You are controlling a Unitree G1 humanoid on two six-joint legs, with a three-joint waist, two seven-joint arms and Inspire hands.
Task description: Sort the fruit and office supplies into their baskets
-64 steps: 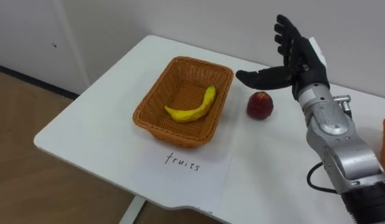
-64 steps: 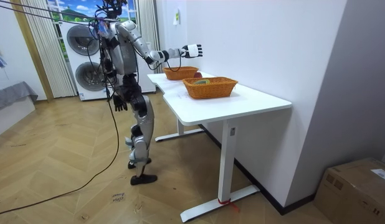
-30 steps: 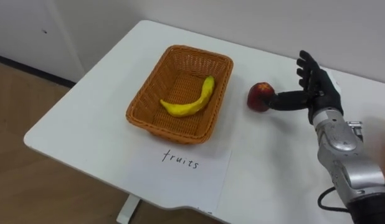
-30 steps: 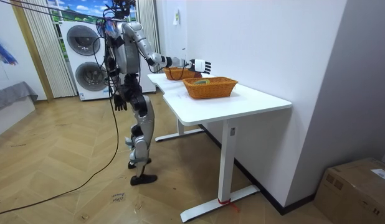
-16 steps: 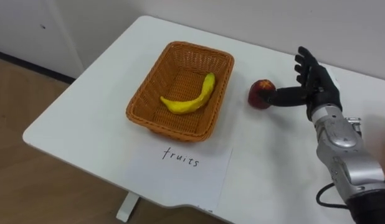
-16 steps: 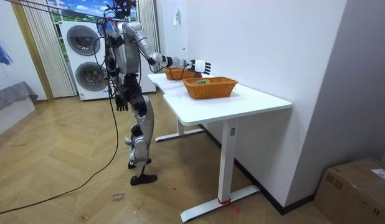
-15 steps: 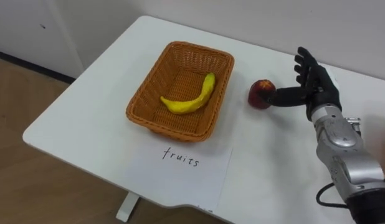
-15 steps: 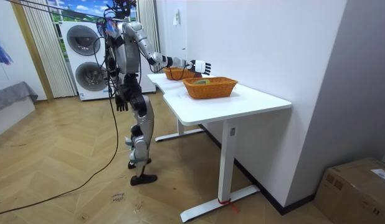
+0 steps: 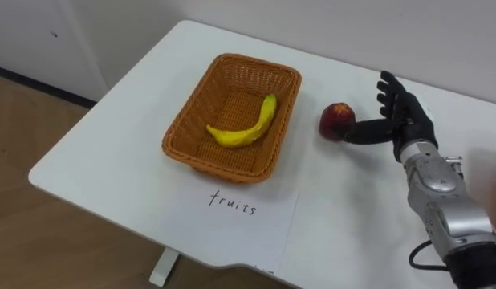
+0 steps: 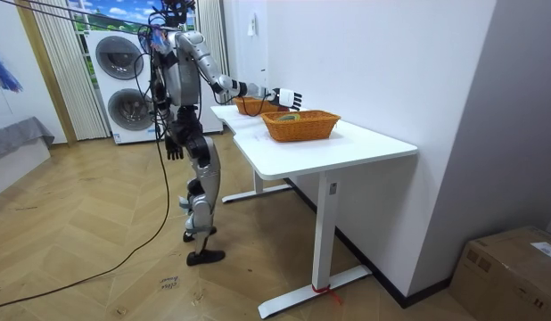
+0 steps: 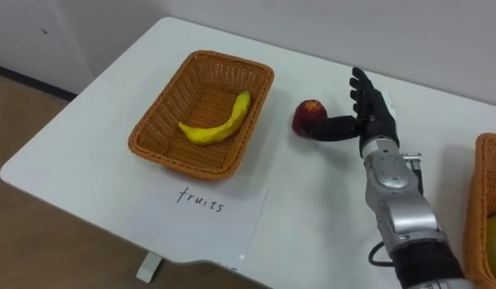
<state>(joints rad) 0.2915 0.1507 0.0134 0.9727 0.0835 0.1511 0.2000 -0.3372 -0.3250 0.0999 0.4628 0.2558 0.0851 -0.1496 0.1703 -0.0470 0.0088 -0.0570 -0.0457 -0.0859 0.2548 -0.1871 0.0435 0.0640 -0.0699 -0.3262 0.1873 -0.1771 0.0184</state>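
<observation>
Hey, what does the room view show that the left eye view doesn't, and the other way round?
Room view: the robot standing at the table's end, its left hand hanging at its hip, two stacked washing machines behind it, the second wicker basket in full, and a cardboard box on the floor. Left eye view: the banana lying in the basket, the red apple on the table beside it, and a handwritten paper label. Shared: the white table, the fruit basket, and the open right hand by the apple.
</observation>
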